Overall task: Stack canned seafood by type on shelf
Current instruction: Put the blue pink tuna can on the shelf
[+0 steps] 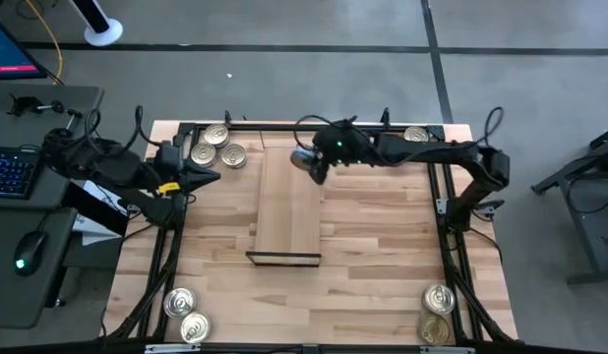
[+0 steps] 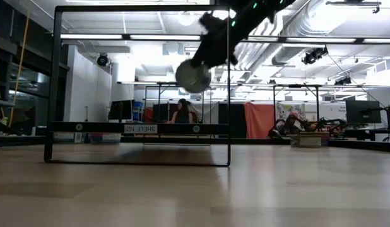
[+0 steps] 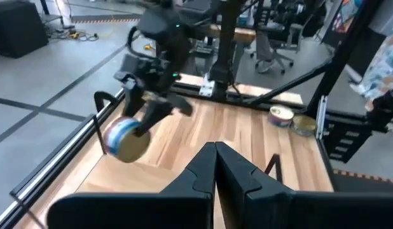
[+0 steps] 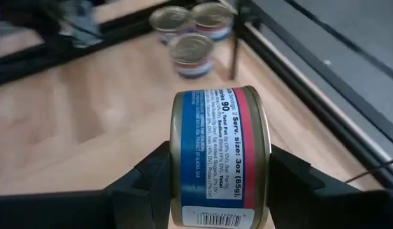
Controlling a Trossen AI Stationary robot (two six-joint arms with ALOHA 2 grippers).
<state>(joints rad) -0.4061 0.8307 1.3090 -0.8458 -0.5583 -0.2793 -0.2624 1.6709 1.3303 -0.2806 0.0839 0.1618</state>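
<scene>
Barely begun, by the look of it: shelf (image 1: 288, 202) bare, nothing stacked yet. 1 tin (image 4: 219, 156) pinched on edge in right gripper (image 1: 311, 162), held above shelf's far end. Left gripper (image 1: 201, 177) pressed together, empty, waiting near table's far left corner beside 3 tins (image 1: 217, 145). More tins (image 1: 186, 315) left at the other corners.

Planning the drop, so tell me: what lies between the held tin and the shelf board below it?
Nothing: in the high view the tin in the right pincer hangs over bare shelf board.
</scene>
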